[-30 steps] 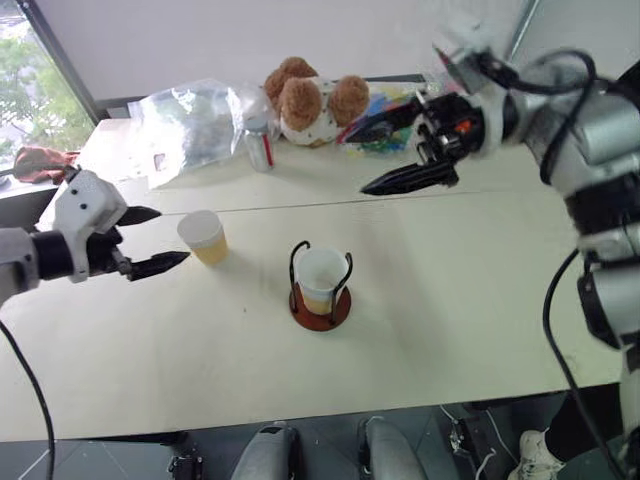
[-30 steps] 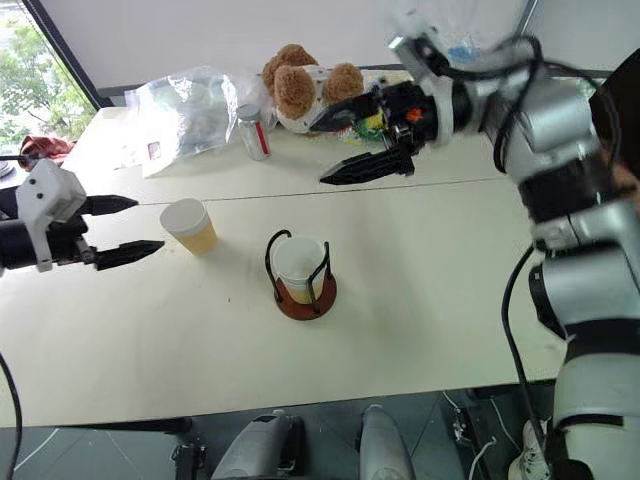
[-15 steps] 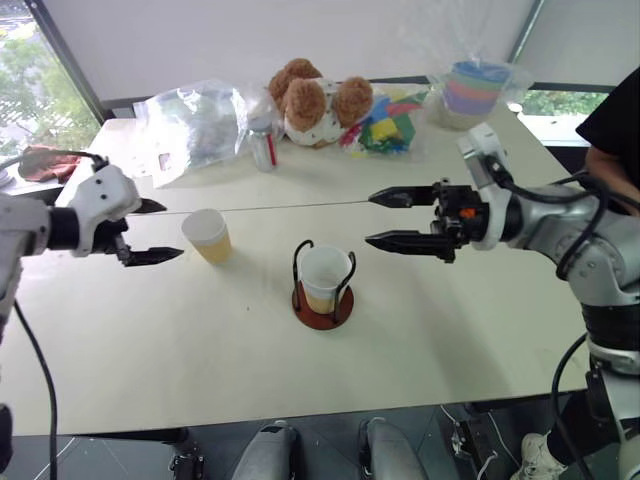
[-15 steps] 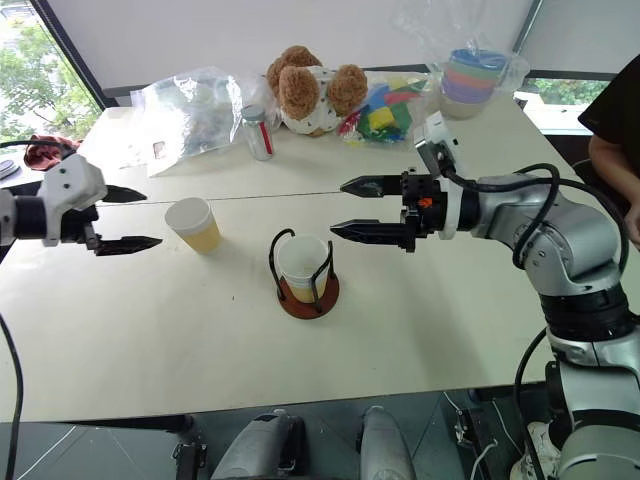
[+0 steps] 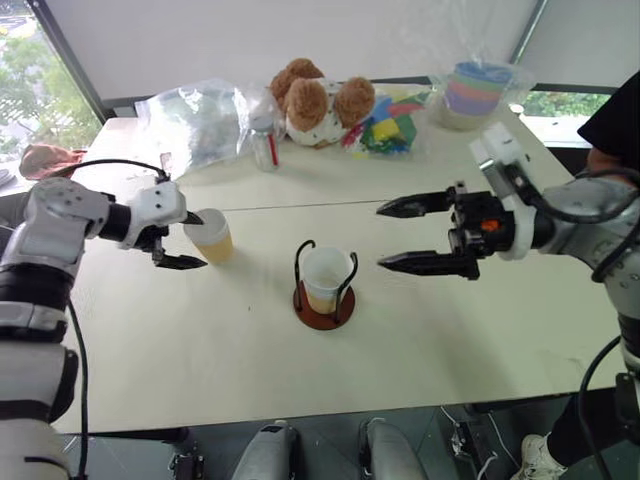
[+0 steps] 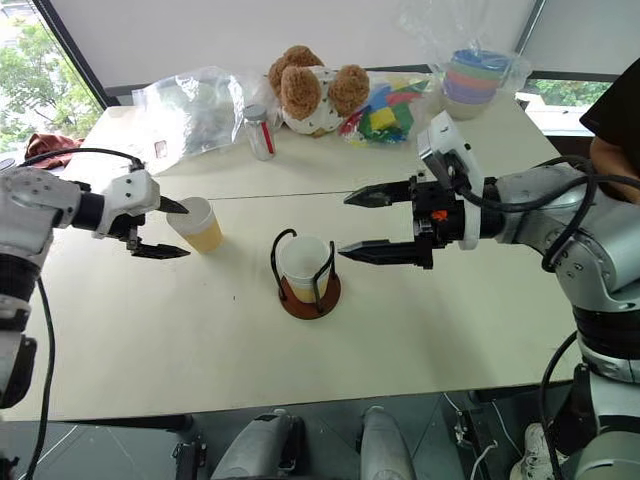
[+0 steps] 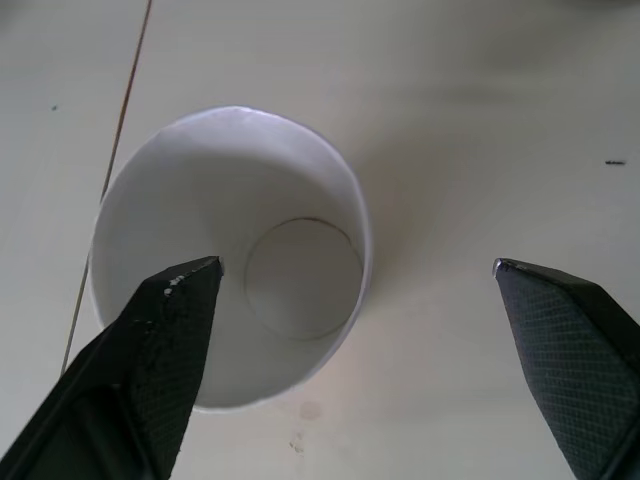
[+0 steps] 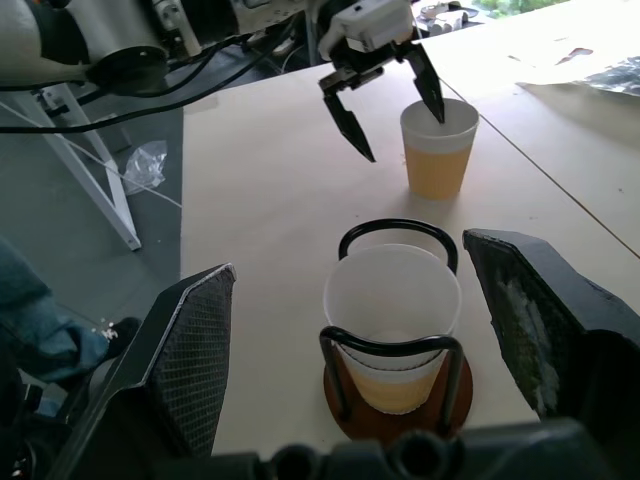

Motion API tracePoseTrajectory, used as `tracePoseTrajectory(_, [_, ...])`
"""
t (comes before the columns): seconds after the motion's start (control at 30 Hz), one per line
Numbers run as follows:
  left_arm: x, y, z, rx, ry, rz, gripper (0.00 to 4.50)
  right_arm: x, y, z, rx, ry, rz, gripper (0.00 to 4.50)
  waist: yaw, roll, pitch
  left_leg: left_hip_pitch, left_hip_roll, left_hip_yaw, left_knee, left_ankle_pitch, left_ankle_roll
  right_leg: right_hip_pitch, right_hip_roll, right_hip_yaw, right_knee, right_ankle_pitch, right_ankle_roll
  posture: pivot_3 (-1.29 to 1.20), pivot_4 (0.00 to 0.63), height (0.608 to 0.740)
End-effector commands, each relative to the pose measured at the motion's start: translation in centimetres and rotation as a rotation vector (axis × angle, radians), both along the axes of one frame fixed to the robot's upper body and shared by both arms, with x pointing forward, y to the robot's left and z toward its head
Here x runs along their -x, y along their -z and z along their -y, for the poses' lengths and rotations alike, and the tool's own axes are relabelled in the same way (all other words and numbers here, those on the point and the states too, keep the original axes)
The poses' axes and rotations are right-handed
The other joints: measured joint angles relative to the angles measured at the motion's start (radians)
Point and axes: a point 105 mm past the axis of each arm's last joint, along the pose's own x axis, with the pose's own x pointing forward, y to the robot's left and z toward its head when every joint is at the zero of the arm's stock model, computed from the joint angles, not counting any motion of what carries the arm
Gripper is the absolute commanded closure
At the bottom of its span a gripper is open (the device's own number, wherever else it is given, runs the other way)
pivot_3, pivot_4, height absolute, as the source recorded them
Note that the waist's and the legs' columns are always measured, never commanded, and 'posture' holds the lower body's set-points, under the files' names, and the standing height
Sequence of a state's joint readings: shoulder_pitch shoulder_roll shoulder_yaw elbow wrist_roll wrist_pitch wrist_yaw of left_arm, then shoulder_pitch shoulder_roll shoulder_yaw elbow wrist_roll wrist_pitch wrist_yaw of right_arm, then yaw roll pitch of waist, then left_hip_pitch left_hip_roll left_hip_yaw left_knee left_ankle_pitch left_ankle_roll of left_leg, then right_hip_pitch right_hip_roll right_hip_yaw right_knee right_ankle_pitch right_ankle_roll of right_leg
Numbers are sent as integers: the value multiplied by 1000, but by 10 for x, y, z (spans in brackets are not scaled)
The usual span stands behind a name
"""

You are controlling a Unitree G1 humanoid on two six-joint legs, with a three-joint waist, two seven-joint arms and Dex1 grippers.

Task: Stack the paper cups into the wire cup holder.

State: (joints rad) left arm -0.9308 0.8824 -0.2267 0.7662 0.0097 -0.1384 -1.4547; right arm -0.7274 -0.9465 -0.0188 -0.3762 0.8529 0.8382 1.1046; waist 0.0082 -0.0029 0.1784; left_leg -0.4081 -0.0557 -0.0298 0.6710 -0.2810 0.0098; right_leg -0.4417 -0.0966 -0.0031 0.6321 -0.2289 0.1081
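Note:
A paper cup (image 5: 212,240), white above and yellow-orange below, stands upright on the table left of the wire cup holder (image 5: 322,305). The holder's black loops enclose another paper cup (image 5: 325,276). My left gripper (image 5: 202,240) is open at the loose cup. One fingertip (image 7: 200,285) hangs over the cup's mouth (image 7: 230,260) and the other (image 7: 520,280) is outside it, above bare table. My right gripper (image 5: 381,238) is open and empty, hovering right of the holder and pointing at it. In the right wrist view the holder (image 8: 395,410) sits between its fingers (image 8: 190,350).
At the back of the table lie a clear plastic bag (image 5: 200,125), a small can (image 5: 263,148), a teddy bear (image 5: 318,100), coloured blocks (image 5: 385,125) and a wrapped pastel cup stack (image 5: 475,90). A person (image 5: 618,120) is at the right edge.
My left gripper has moved right and down to the loose cup, putting one finger over its rim. My right gripper has come down from the back of the table and drawn back to the right.

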Motion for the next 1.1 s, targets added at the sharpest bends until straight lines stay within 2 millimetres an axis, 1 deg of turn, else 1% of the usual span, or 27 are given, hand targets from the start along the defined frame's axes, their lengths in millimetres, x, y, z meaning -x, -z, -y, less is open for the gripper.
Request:
tracePoseTrajectory(0.03, [-4,-8,0,-40,29,29,1792,8,-17,-1,-1,-14,76,477,-2,-1,0,0,0,0,1,0,0,0,0,0,0,0,0,0,150,740])
tracePoseTrajectory(0.13, [-6,-6,1,-60,48,28,3383,9,-15,-1,6,-10,78,477,-3,-1,0,-1,0,0,6,-3,4,0,0,0,1,0,0,0,150,740])
tracePoseTrajectory(0.2, [-8,-7,3,-65,57,29,4335,10,-16,-2,5,-10,79,477,-3,-1,0,-1,0,0,8,-3,5,1,0,0,1,0,0,0,150,740])
tracePoseTrajectory(0.23, [-9,-8,5,-73,66,39,4430,10,-16,-2,7,-10,81,477,-3,-1,0,-1,0,0,10,-3,5,2,0,0,1,0,0,0,150,740])
tracePoseTrajectory(0.37, [-11,-20,12,-77,102,60,4430,9,-14,1,29,4,89,477,4,-1,1,-1,0,0,12,-3,5,3,0,0,1,1,2,0,150,740])
tracePoseTrajectory(0.4, [-12,-30,15,-78,120,72,4430,8,-13,3,46,21,92,477,5,-1,1,-1,0,0,12,-3,6,3,0,0,1,1,2,0,150,740])
tracePoseTrajectory(0.43, [-11,-48,24,-74,153,91,4430,6,-13,10,57,52,93,477,7,-2,1,-1,0,0,12,-3,6,3,0,0,1,1,2,0,150,740])
tracePoseTrajectory(0.47, [-11,-66,33,-60,183,111,4430,4,-13,16,66,83,90,477,8,-3,2,-2,0,-1,12,-3,6,3,0,0,1,1,2,0,150,740])
tracePoseTrajectory(0.5, [-9,-87,48,-28,219,135,4430,2,-12,25,83,121,89,477,9,-5,3,-3,0,-2,12,-3,6,3,0,-1,1,1,2,0,150,740])
tracePoseTrajectory(0.57, [1,-121,78,51,298,154,4430,0,-9,38,120,181,87,477,10,-6,3,-5,0,-3,13,-3,6,3,0,-2,1,2,3,0,150,740])
tracePoseTrajectory(0.63, [20,-140,106,125,399,119,4430,0,-9,43,123,213,88,477,3,-5,3,-7,-1,-3,13,-5,8,3,0,-2,-1,2,5,0,150,740])
tracePoseTrajectory(0.67, [29,-145,117,149,449,96,4430,1,-9,44,118,223,88,477,-1,-5,2,-7,-1,-2,13,-6,9,3,-1,-1,-1,2,5,0,150,740])
tracePoseTrajectory(0.73, [44,-149,136,184,541,48,4430,3,-6,44,122,233,84,477,-9,-3,1,-6,-1,-1,13,-7,11,3,-1,0,-2,2,5,0,150,740])
tracePoseTrajectory(0.8, [57,-144,149,192,619,-8,4430,6,-3,43,128,237,81,477,-20,-3,1,-5,-1,0,13,-7,11,3,-1,0,-1,2,6,0,150,740])
tracePoseTrajectory(0.83, [63,-138,153,173,651,-40,4430,7,-4,42,116,241,87,477,-24,-3,1,-4,0,0,12,-7,11,3,-1,0,-1,2,6,0,150,740])
tracePoseTrajectory(0.93, [76,-121,158,95,716,-104,4430,8,-13,42,51,257,96,477,-29,-1,2,-2,0,1,12,-7,11,2,0,2,0,2,6,0,150,740])
tracePoseTrajectory(1.1, [77,-113,163,42,767,-117,4430,16,-5,39,63,263,71,477,-17,-1,2,0,1,1,13,-6,10,4,0,2,1,2,5,0,150,740])
